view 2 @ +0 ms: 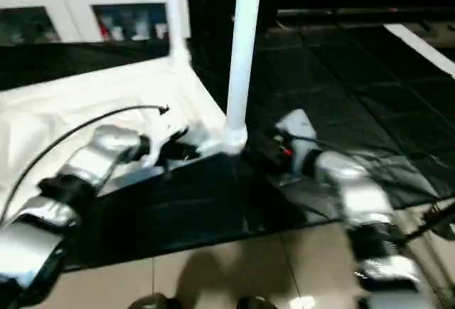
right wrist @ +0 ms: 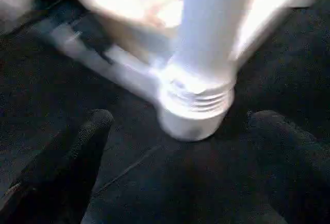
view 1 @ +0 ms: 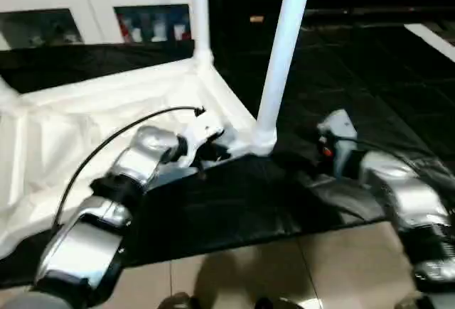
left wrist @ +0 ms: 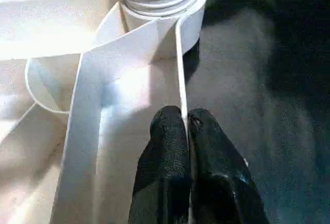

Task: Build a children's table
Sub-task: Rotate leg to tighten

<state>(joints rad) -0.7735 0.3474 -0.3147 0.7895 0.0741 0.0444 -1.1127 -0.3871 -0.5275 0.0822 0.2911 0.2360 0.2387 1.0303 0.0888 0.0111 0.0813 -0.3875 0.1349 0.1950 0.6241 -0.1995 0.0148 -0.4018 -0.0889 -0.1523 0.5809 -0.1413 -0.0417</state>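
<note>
Screwing the leg (view 1: 283, 53) home in the corner socket (right wrist: 193, 112) of the upturned top (view 1: 85, 121) on the work table wants left jaws clamped on its rim (left wrist: 180, 80) while right jaws, wide apart, regrip squarely.

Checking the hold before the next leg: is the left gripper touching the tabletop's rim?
Touching. In the left wrist view the left gripper is shut on the tabletop's thin rim, which runs between its fingertips.

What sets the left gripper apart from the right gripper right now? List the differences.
The left gripper is shut, pinching the table top's thin rim; the right gripper is wide open, holding nothing. The left is on the rim itself; the right sits back from the near leg's threaded base. Both have black fingers.
</note>
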